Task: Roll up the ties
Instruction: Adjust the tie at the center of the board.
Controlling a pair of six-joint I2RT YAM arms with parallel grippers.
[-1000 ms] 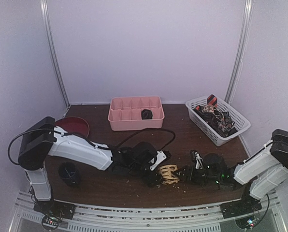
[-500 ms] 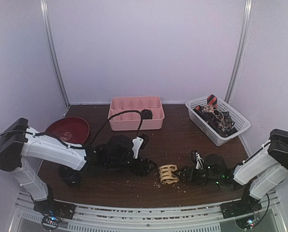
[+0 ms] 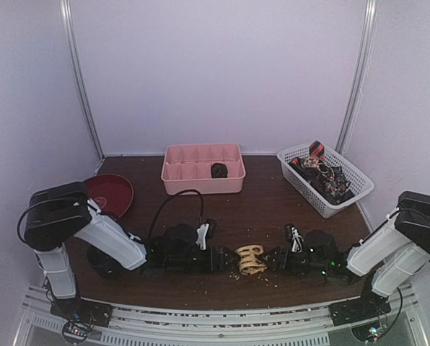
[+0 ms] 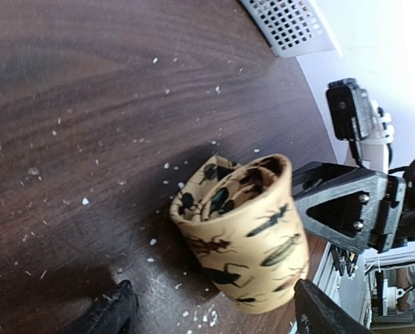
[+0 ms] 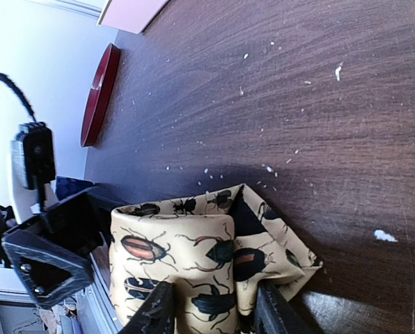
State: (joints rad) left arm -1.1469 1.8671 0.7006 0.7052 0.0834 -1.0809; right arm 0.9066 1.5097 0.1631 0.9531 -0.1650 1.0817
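Tightening the coil seems the step in hand. Left fingers (image 4: 115, 312) stand spread, just beside the tie (image 3: 250, 259), which sits rolled on the counter (image 3: 273, 209), well in front of the pink tray (image 3: 200, 184). Right fingers (image 5: 269, 313) pinch its outer wrap. Next calls for snugging, then lifting trayward. Its coil axis looks tilted, open end facing the tray.

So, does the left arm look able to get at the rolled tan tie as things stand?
Probably yes. The left gripper is open right beside the tan tie, with nothing between them. The right gripper holds the roll from the opposite side, leaving that approach free.
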